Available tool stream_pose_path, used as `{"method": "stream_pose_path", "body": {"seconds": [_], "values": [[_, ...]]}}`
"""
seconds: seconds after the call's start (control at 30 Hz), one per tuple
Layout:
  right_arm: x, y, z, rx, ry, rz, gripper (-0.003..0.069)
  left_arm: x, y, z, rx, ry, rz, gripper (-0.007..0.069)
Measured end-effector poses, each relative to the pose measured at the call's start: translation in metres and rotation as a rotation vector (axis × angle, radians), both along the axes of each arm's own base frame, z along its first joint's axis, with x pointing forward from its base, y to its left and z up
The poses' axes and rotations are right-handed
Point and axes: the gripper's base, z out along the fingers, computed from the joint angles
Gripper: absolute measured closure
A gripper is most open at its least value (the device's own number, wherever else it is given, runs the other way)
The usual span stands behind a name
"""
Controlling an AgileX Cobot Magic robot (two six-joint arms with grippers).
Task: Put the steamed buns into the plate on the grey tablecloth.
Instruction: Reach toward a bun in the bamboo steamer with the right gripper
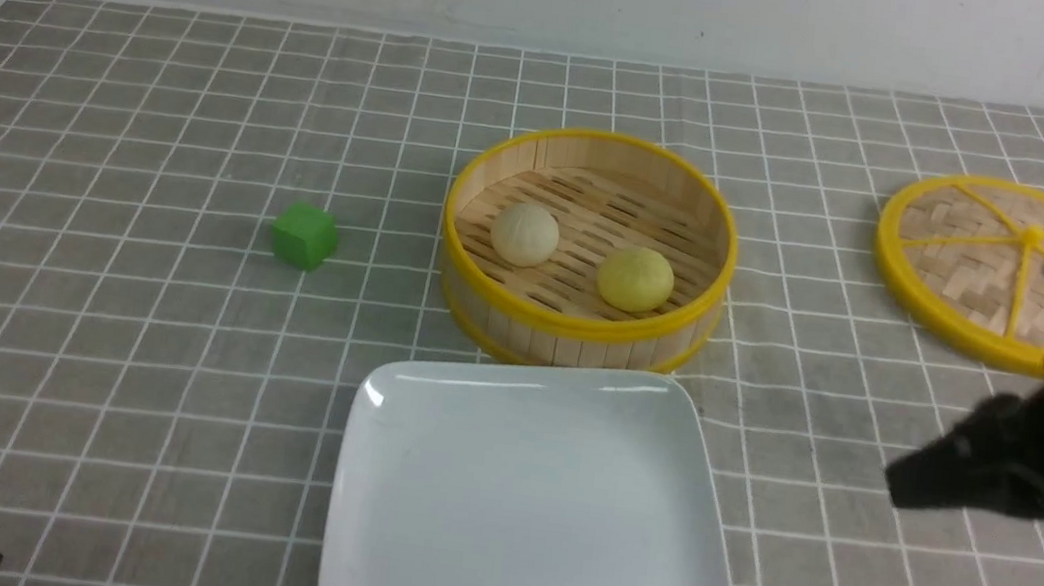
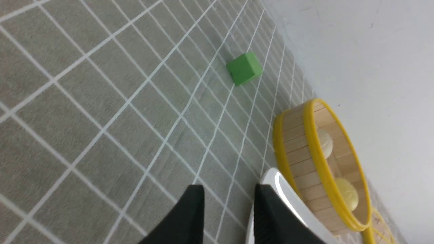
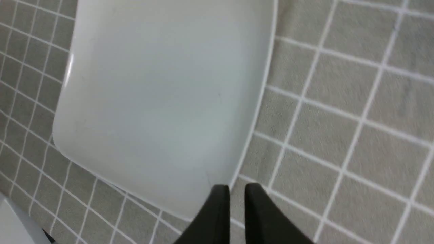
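Both steamed buns (image 1: 526, 233) are seen inside the steamer (image 1: 578, 326) at frame centre, plate (image 1: 406, 560) bare below on the grey tablecloth (image 1: 92, 337); right gripper (image 1: 906, 480) nearly clenched, empty; left gripper (image 2: 229, 200) parted, empty; buns may be squashed or snagged on the steamer wall.

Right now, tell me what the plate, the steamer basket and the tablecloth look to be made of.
The plate looks like glazed ceramic or hard plastic: glossy white, with bright highlights along its rim. The steamer basket looks like bamboo or pale wood: slatted walls and floor, with smooth yellow rims, perhaps plastic. The tablecloth looks like woven fabric: matte grey, faintly mottled, with slight wrinkles.
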Motion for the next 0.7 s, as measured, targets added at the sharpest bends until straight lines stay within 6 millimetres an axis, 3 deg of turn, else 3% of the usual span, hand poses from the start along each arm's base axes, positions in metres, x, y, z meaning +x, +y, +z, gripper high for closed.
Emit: {"method": "stream_pose_path", "body": {"seconds": [0.1,0.37,0.5,0.7], "values": [[0.025,0.019,0.007,-0.031,-0.026,0.059,0.0515,0.001,0.001,0.003,-0.005,-0.03,0.008,0.0384],[0.1,0.081,0.016,-0.213,-0.111,0.122,0.0322,0.001,-0.001,0.004,-0.087,-0.041,0.008,0.0384],[0.134,0.106,0.007,-0.306,-0.157,0.135,0.025,0.001,-0.002,0.003,-0.11,-0.026,0.002,0.0384],[0.168,0.126,-0.018,-0.342,-0.177,0.134,0.0231,-0.001,-0.004,-0.002,-0.114,0.03,-0.018,0.0384]]}}
